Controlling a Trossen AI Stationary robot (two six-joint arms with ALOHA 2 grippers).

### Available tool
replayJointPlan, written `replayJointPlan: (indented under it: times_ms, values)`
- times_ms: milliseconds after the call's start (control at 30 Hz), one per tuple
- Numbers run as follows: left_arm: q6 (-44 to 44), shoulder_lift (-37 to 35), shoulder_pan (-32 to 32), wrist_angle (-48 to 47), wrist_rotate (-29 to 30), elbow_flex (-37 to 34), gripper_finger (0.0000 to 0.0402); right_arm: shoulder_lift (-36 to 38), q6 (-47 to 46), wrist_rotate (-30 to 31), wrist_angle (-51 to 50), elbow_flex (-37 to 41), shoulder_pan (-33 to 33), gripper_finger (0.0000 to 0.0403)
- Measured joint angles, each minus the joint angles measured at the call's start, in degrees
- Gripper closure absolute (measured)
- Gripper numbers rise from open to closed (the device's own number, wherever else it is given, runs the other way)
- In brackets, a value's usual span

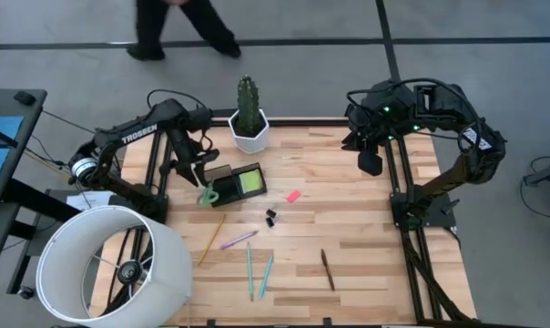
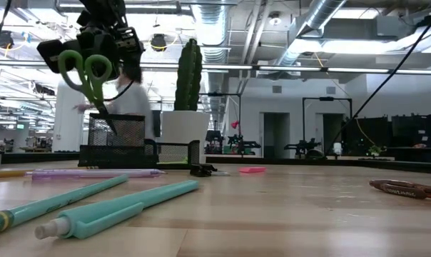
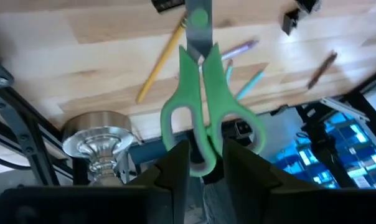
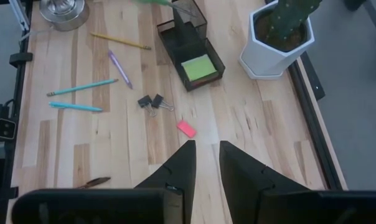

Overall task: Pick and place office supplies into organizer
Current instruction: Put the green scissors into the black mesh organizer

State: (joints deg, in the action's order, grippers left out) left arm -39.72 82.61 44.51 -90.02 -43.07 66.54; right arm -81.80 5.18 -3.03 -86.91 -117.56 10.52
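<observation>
Green-handled scissors (image 3: 203, 93) hang in my left gripper (image 3: 206, 165), which is shut on them above the left end of the black organizer (image 1: 228, 173). In the low view the scissors (image 2: 87, 71) slant down toward the organizer's mesh cup (image 2: 115, 135). A lime-green sticky-note pad (image 1: 251, 180) lies in the organizer's tray. My right gripper (image 4: 206, 155) is open and holds nothing, raised over the table's far right (image 1: 370, 162). Lying flat on the table are a pink eraser (image 1: 293, 195), binder clips (image 1: 271, 218), two teal pens (image 1: 257, 271), a purple pen (image 1: 239, 240), a yellow pencil (image 1: 211, 239) and a dark pen (image 1: 328, 270). My left gripper pinches the scissors between its two fingers at the handle end, where the two green loops meet (image 3: 204, 158). The fingers slant downward from above. The scissors hang clear of the table, blades (image 2: 107, 121) pointing down and away toward the mesh cup; whether the tip is inside it I cannot tell.
A white hexagonal pot with a cactus (image 1: 249, 128) stands just behind the organizer. A white lamp shade (image 1: 111, 264) covers the near left corner. A person walks beyond the far edge. Bare wood lies between the eraser and the right arm's frame.
</observation>
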Motion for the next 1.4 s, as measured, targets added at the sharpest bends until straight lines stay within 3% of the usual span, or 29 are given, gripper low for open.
replayJointPlan:
  times_ms: [267, 333, 500, 633, 800, 1033, 1200, 1400]
  values:
    - [6.97, 0.0, 2.94, 0.0, 0.74, 0.03, 0.0318, 0.0, 3.42, -2.25, 0.25, 0.02, 0.01, 0.0339]
    - [9.27, 0.02, 3.51, -0.04, 1.1, 0.52, 0.0325, 0.07, 4.72, -7.19, 2.27, 1.1, -0.06, 0.0339]
    - [14.86, -0.02, 4.22, -0.01, 2.28, 7.22, 0.0347, 0.08, 9.72, -27.19, 7.29, 5.37, -1.95, 0.0339]
    - [18.9, -0.72, 0.99, 0.05, 6.36, 17.57, 0.0386, 0.0, 7.08, -25.23, 9.24, 6.91, -3.19, 0.0339]
    - [13.25, -3.48, -12.2, 0.12, 21.19, 29.14, 0.04, 0.08, 3.87, -18.78, 8.96, 7.34, -3.26, 0.0339]
    - [-19.32, -3.39, -43.9, 0.57, 47.95, 30.77, 0.0401, 0.96, 3.84, -17.68, 9.18, 7.34, -3.02, 0.0339]
    - [-32.3, 3.0, -57.39, 1.22, 51.1, 29.12, 0.0401, 0.84, 3.9, -17.7, 9.15, 7.37, -2.45, 0.0339]
    - [-33.64, 11.62, -61.65, 0.17, 50.17, 28.79, 0.0401, 0.83, 5.13, -17.66, 8.99, 7.37, -1.5, 0.0339]
